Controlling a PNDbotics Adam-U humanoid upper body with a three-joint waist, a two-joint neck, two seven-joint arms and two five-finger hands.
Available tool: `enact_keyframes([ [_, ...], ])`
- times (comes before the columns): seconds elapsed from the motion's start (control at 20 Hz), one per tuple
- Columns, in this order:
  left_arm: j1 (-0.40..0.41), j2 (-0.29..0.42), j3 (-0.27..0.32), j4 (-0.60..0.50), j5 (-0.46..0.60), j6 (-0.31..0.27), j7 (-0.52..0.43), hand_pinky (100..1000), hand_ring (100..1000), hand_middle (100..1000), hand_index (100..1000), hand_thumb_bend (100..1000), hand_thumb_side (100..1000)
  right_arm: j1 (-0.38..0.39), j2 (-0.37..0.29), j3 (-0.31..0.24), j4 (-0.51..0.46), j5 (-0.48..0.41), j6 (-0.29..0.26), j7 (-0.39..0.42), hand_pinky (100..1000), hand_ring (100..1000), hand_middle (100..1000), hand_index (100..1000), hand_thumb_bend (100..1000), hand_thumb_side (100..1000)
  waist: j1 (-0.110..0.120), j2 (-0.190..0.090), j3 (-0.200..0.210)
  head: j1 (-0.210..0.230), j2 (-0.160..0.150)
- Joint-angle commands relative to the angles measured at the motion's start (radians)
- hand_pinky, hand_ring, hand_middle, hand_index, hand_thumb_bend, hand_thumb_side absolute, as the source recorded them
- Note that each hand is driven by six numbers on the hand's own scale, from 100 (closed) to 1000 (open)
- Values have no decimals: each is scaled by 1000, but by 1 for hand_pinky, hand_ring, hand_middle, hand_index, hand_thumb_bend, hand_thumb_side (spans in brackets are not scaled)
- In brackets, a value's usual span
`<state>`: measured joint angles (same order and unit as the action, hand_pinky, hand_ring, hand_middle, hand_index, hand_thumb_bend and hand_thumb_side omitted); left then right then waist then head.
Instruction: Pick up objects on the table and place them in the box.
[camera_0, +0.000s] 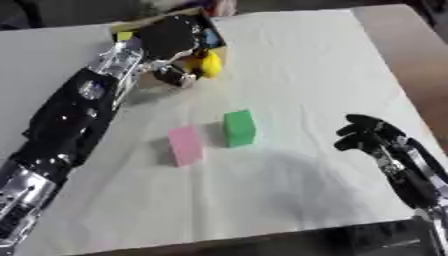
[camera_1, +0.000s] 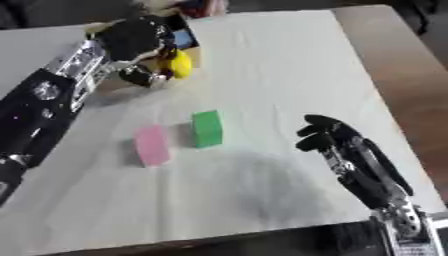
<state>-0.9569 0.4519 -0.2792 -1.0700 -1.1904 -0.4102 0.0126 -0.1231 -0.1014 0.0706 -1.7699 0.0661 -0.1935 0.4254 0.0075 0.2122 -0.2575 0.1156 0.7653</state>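
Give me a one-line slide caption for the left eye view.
Left robot hand holds a yellow object at the box; pink block and green block remain on the table.

A big white cloth (camera_0: 297, 70) covers most of the tabletop (camera_1: 394, 55). The cloth looks flat, with soft folds in it. On the right side, past the cloth's edge, a strip of bare brown tabletop shows. At the far edge and the near edge it is dark, and nothing there can be made out.

No text, label, brand, number or sign can be read anywhere.
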Motion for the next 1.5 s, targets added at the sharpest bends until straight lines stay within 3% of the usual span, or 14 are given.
enact_keyframes([
  [0.05,-31,67,52,-19,96,98,-40,800,698,403,504,100,170,-4,-14,-7,-17,5,-1,-5,693,656,677,863,100,699,0,-21,4,-7,1],
  [0.2,-37,76,96,52,122,210,-43,800,700,420,522,100,178,-2,-15,-6,-16,6,-2,-3,693,655,677,863,100,698,-1,-23,6,-9,-3],
  [0.35,-34,75,121,128,109,275,-31,804,715,477,587,100,195,-2,-16,-7,-16,6,-2,-5,693,655,677,863,100,700,-3,-22,7,-9,-5],
  [0.5,-27,70,125,176,105,277,-39,809,733,526,644,100,203,-2,-16,-7,-16,7,-3,-5,694,656,677,863,100,700,-4,-20,7,-9,-4],
  [0.55,-25,69,125,184,103,271,-43,813,751,583,702,127,208,-2,-16,-7,-16,7,-3,-5,694,655,677,863,100,699,-5,-20,7,-10,-4],
  [0.7,-22,72,121,185,78,264,-51,826,789,695,815,273,220,-2,-16,-9,-16,7,-3,-7,694,655,677,863,100,700,-6,-18,8,-10,-3],
  [0.75,-21,74,120,180,69,265,-53,831,804,736,850,358,225,-2,-16,-9,-15,7,-3,-8,694,656,677,863,100,700,-6,-18,9,-11,-2],
  [0.9,-15,83,119,157,68,265,-60,835,813,766,878,442,216,-1,-16,-10,-16,8,-3,-8,694,656,677,863,100,701,-5,-18,11,-13,-1],
  [1.0,-9,96,114,131,82,257,-67,839,820,783,897,493,213,0,-18,-11,-15,9,-3,-9,694,656,677,863,100,701,-4,-18,14,-15,-1],
  [1.1,1,113,107,91,111,244,-76,842,818,776,878,469,203,0,-19,-12,-15,10,-3,-10,693,656,677,863,100,701,-3,-18,17,-20,-2],
  [1.15,8,123,102,63,136,235,-79,842,809,735,833,413,192,0,-19,-13,-15,11,-3,-11,693,656,677,863,100,701,-2,-18,19,-22,-3],
  [1.2,19,138,92,23,177,213,-85,844,805,712,820,382,190,0,-20,-15,-15,12,-3,-12,693,655,677,863,100,701,-1,-18,20,-25,-3],
  [1.3,48,190,52,-93,245,153,-112,846,808,694,816,401,208,1,-24,-20,-14,15,-2,-16,693,655,677,863,100,700,3,-18,25,-32,-2],
  [1.5,127,321,-33,-374,408,24,-258,848,828,701,822,455,269,3,-33,-25,-14,20,-3,-23,694,656,677,863,100,698,13,-21,32,-39,0],
])
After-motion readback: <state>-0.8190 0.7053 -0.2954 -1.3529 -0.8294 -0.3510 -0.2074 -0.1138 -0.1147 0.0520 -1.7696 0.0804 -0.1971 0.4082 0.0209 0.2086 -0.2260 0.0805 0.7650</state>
